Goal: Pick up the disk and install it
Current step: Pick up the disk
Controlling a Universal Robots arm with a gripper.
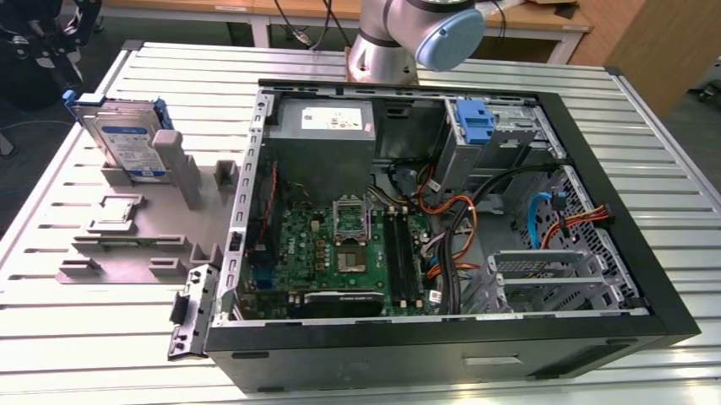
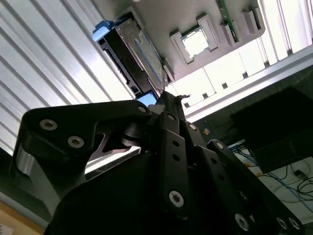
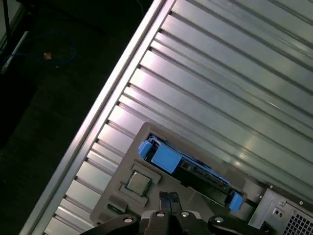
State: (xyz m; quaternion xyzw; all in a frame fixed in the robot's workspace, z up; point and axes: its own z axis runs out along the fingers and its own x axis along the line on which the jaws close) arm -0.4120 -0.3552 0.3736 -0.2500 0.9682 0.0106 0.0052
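1. One disk (image 1: 121, 145) stands on edge in a grey holder (image 1: 189, 181) on the slatted table (image 1: 101, 337), at the exterior view's left of the open computer case (image 1: 451, 333).
2. In the first wrist view, the gripper (image 3: 169, 198) hangs apart from the disk, its tips pressed together and empty.

We see the desk (image 1: 101, 354) as ribbed bare metal with a satin sheen. Disk (image 1: 121, 143), upper left of the exterior view: silver-grey metal, smooth white-and-blue label, blue plastic frame. Holder (image 1: 124, 253) under it reads as matt grey plastic. PC case (image 1: 451, 359): matt black outside, bare sheet metal inside. End effector (image 2: 171, 98): matt black, shiny screw heads.
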